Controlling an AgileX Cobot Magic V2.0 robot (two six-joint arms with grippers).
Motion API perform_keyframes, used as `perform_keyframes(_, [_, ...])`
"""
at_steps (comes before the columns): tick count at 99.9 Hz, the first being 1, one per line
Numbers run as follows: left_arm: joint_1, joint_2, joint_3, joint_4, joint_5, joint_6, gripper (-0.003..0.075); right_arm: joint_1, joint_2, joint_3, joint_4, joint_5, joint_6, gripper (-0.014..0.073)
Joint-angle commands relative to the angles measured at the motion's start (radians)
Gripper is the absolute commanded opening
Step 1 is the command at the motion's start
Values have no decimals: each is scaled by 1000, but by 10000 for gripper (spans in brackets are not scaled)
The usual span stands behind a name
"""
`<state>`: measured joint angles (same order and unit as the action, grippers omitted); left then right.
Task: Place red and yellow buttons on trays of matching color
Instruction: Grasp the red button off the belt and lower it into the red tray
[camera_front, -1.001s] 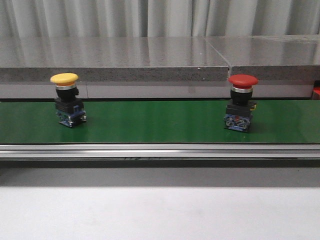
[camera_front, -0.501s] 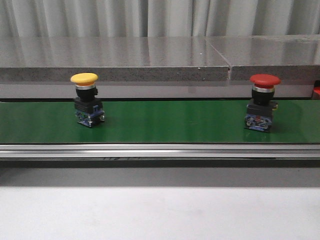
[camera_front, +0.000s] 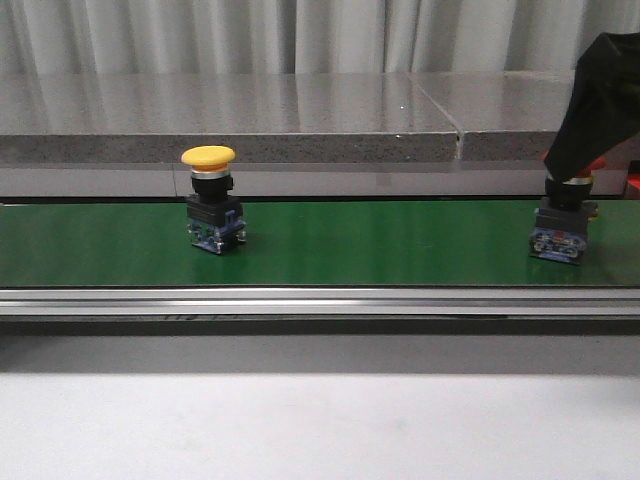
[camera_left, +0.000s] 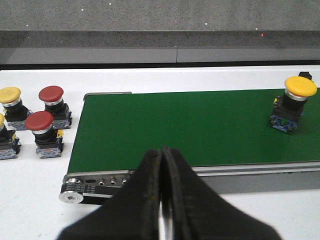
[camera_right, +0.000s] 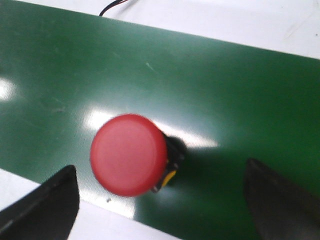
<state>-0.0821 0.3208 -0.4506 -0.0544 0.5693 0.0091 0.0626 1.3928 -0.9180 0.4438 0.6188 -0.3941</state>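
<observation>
A yellow button (camera_front: 210, 200) stands upright on the green belt (camera_front: 380, 245), left of centre; the left wrist view shows the same yellow button (camera_left: 295, 102) far from my left gripper (camera_left: 162, 152), which is shut with nothing in it, in front of the belt's near rail. At the belt's right end stands a red button (camera_front: 560, 228). My right gripper (camera_front: 572, 165) hangs over its cap. In the right wrist view that gripper (camera_right: 160, 172) is open, its fingers (camera_right: 50, 205) wide on either side of the red button (camera_right: 128, 154), not touching it. The trays are out of view.
Beside the belt's end, spare buttons stand on the white table: two yellow ones (camera_left: 12, 100) and two red ones (camera_left: 52, 100) (camera_left: 42, 132). A metal rail (camera_front: 320, 300) runs along the belt's front. A grey stone ledge (camera_front: 230, 120) lies behind.
Both buttons have travelled to the right along the belt. My right gripper has come into the front view, down over the red button.
</observation>
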Motion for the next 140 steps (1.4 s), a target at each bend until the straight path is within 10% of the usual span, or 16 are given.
perform_keyframes(1, [-8, 8, -27, -12, -72, -2, -19, 0, 18, -66, 22, -41, -14, 657])
perform_keyframes(18, [-8, 8, -27, -12, -72, -2, -19, 0, 86, -103, 16, -34, -14, 609])
perform_keyframes(45, [-8, 8, -27, -12, -72, -2, -19, -21, 92, -139, 13, 83, -14, 73])
perform_keyframes(140, [-8, 8, -27, -12, -72, -2, -19, -467, 559, -871, 5, 113, -14, 62])
